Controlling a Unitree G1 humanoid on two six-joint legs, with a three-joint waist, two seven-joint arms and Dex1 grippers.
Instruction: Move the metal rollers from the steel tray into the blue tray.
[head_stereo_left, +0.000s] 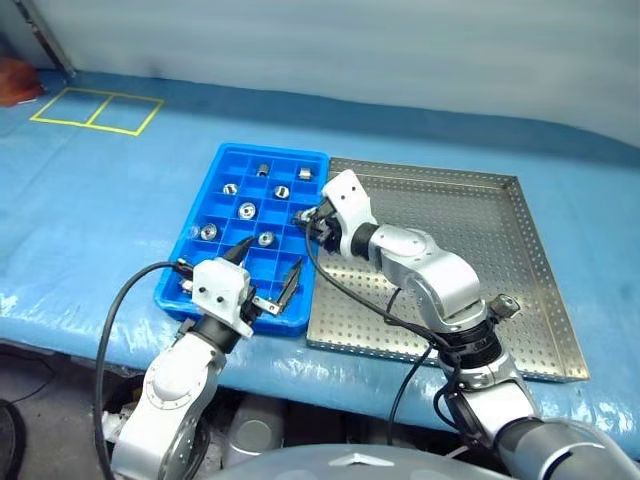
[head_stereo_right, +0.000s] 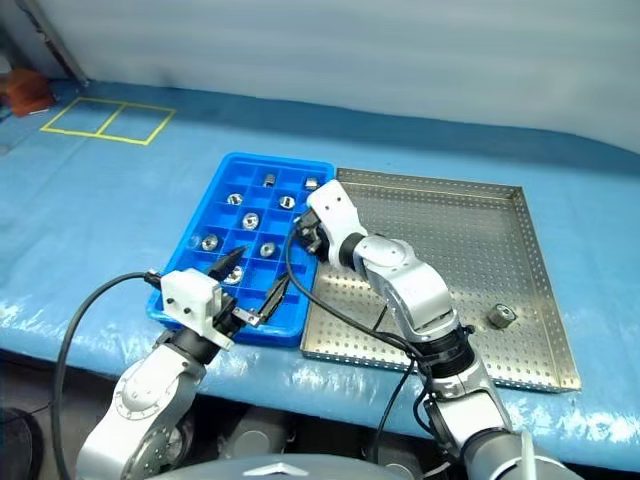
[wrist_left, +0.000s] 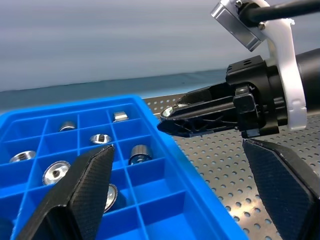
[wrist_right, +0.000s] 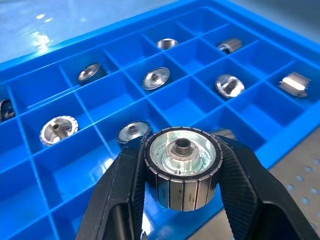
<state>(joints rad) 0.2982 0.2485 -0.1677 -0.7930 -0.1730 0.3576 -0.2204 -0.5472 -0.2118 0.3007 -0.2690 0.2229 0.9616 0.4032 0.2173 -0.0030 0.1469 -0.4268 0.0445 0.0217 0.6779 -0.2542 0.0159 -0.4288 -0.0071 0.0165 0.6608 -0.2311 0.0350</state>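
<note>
The blue tray (head_stereo_left: 300, 160) lies left of the steel tray (head_stereo_left: 530, 270), their edges touching. Several metal rollers (head_stereo_left: 247, 210) sit one to a compartment in the blue tray's far and middle rows. My right gripper (head_stereo_left: 303, 218) reaches in from the steel tray side and hovers over the blue tray's right edge. It is shut on a ribbed roller (wrist_right: 182, 167), held end-on above the compartments. One more roller (head_stereo_right: 500, 317) rests in the steel tray near its right rim. My left gripper (head_stereo_left: 272, 255) hangs open over the blue tray's near rows, its fingers (wrist_left: 85, 195) holding nothing.
Both trays rest on a blue table cover (head_stereo_left: 90, 230) near its front edge. Yellow tape squares (head_stereo_left: 95, 108) mark the far left of the table. A reddish object (head_stereo_left: 15, 80) sits at the far left corner. Black cables (head_stereo_left: 360, 295) trail from both wrists.
</note>
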